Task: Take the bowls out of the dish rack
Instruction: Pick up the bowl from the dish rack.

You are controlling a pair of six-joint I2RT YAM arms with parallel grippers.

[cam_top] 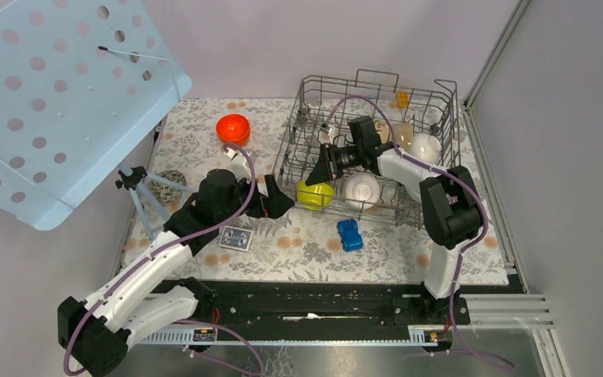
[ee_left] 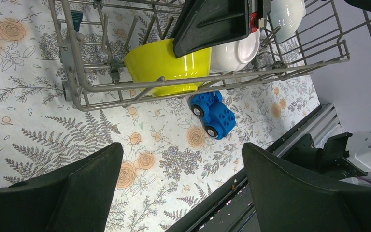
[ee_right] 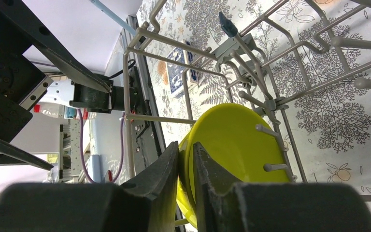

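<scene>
While the left claw [ee_left: 181, 151] hangs wide open above the counter [ee_left: 29, 121] just outside the dish rack [cam_top: 377, 82], the right claw [ee_right: 185, 147] is down inside the rack. Its fingers sit on either side of the yellow-green bowl [ee_right: 232, 145] rim and, as far as the close view shows, pinch it. That bowl stands on edge in the rack's near left corner, beside a white bowl [cam_top: 361, 188]. An orange-red bowl [cam_top: 233, 128] sits out on the counter.

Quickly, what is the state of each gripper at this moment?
Left gripper: open, holding nothing.
Right gripper: jaws closed on the rim of the yellow-green bowl.
</scene>
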